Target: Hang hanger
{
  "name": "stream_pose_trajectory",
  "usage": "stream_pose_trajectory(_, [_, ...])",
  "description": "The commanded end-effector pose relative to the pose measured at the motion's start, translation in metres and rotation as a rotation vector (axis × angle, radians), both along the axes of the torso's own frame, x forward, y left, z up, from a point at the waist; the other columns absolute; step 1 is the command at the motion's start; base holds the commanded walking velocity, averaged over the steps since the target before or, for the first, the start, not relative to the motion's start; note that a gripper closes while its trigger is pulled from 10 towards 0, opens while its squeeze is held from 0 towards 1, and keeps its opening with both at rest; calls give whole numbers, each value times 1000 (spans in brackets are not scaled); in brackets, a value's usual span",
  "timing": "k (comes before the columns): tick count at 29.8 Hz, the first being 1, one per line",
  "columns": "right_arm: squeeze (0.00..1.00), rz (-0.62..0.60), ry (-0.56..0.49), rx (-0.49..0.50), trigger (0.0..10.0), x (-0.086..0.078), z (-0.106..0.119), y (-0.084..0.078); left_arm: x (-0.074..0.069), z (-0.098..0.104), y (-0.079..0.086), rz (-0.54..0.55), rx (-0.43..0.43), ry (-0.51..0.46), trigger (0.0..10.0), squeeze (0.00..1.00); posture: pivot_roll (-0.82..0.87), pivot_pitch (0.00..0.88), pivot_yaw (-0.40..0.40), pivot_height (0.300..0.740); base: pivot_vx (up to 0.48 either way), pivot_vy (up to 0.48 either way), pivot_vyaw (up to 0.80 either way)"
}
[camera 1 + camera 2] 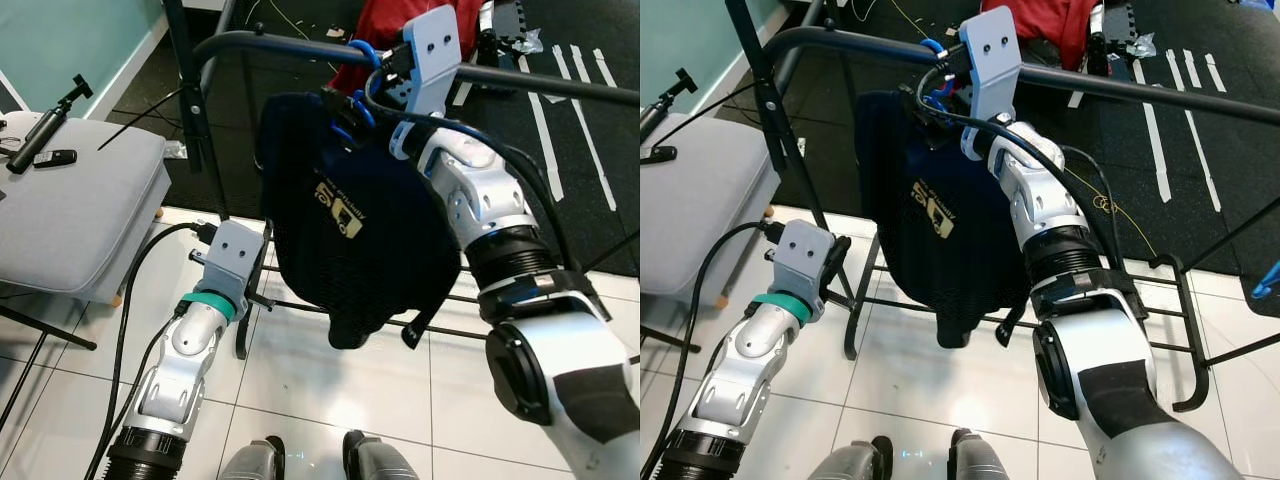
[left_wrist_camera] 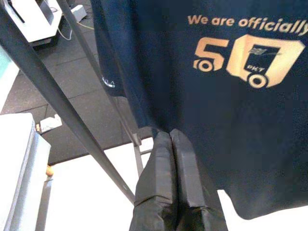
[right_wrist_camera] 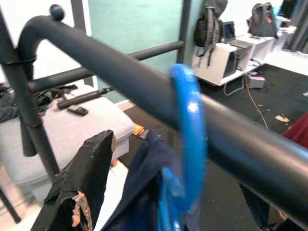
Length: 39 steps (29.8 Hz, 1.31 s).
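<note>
Left gripper (image 2: 174,159): fingers pressed together, empty, low beside the rack's upright.
T-shirt (image 1: 350,230): navy, gold print, draped below the rail.
Right gripper (image 1: 365,95): up at the rail by the hanger's neck; its fingers are open.
Blue hanger (image 3: 190,144): hook over the black rail (image 3: 240,139).
Advice: confirm the hook sits fully, then back the right gripper gently away.

A grey cushioned seat (image 1: 70,215) is standing at the left of the frame, and a black tripod (image 1: 45,128) and a small black remote (image 1: 55,158) are lying on it. A red cloth (image 1: 385,30) is lying on the dark carpet (image 1: 570,130) at the top.
</note>
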State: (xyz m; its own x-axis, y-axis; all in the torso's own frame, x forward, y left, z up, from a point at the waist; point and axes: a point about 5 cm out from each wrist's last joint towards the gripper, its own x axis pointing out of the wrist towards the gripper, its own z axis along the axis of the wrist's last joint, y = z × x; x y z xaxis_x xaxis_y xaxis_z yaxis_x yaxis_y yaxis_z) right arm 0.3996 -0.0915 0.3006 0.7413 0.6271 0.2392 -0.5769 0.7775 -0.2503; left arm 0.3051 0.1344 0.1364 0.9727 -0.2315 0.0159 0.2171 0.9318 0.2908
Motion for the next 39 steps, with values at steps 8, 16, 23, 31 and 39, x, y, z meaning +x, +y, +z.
stream_pose_trajectory(8, [0, 43, 1, -65, 588, 0, 1, 3, -4, -6, -1, -12, 9, 32, 10000, 0, -2, 184, 16, 740, 0, 0, 0])
stream_pose_trajectory(16, [0, 22, 18, -92, 6157, 3, 0, 0, -4, -7, -1, -16, 13, 37, 10000, 0, -4, 177, 15, 740, 0, 0, 0])
stream_pose_trajectory(23, [0, -13, 38, -79, 4353, 7, 0, -5, -3, -7, -1, -21, 18, 40, 10000, 0, -3, 169, 17, 740, 0, 0, 0])
stream_pose_trajectory(31, [0, -28, 58, -18, 0, 10, 3, -12, -3, -7, 0, -26, 24, 38, 10000, 0, -2, 163, 17, 740, 0, 0, 0])
stream_pose_trajectory(39, [0, -16, 57, -7, 0, 10, 3, -14, -3, -7, 0, -28, 26, 37, 10000, 0, -3, 164, 16, 740, 0, 0, 0])
